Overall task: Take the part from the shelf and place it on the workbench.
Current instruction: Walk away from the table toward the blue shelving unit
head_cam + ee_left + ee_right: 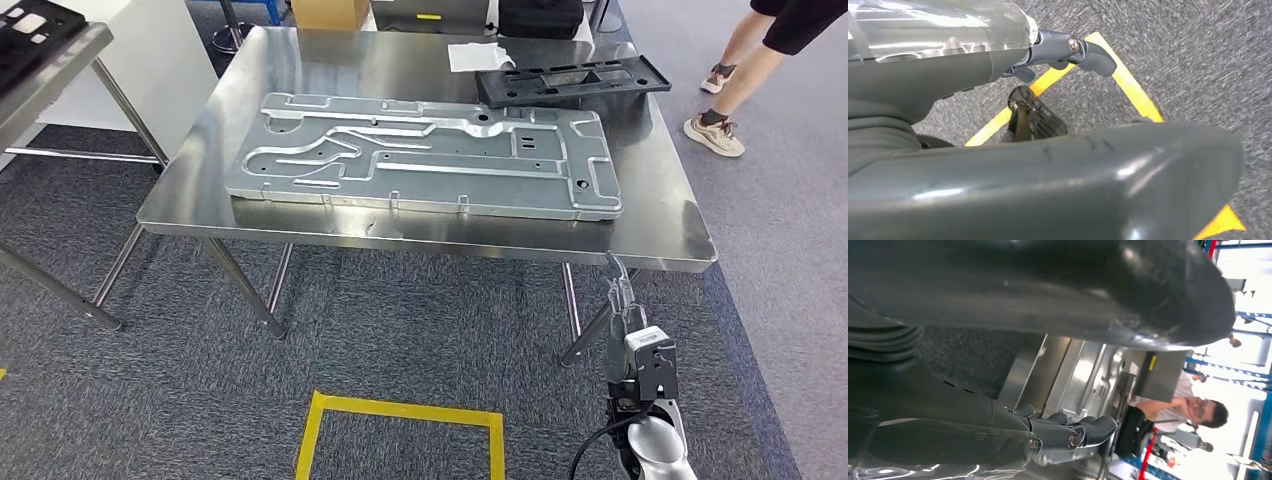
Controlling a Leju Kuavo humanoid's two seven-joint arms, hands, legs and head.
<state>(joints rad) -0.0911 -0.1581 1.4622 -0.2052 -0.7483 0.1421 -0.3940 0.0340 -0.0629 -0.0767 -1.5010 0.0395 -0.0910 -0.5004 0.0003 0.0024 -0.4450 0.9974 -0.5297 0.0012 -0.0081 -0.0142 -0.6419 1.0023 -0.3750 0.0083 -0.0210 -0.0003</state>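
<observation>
Your right hand (622, 300) points upward empty, fingers straight and close together, below the workbench's (660, 215) near right corner, where the stamped metal panel (420, 155) already lies flat, so I judge only withdrawal remains.

Right robot hand (622, 300) raised at the end of its silver forearm, fingers straight and close together, holding nothing, left robot hand (1058, 50) hanging low, dark fingers loosely extended, thick grey thumb alongside, nothing held

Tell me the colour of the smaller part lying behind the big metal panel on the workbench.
Black. The smaller part shows best in the head view, beyond the silver-grey panel on the workbench.
</observation>
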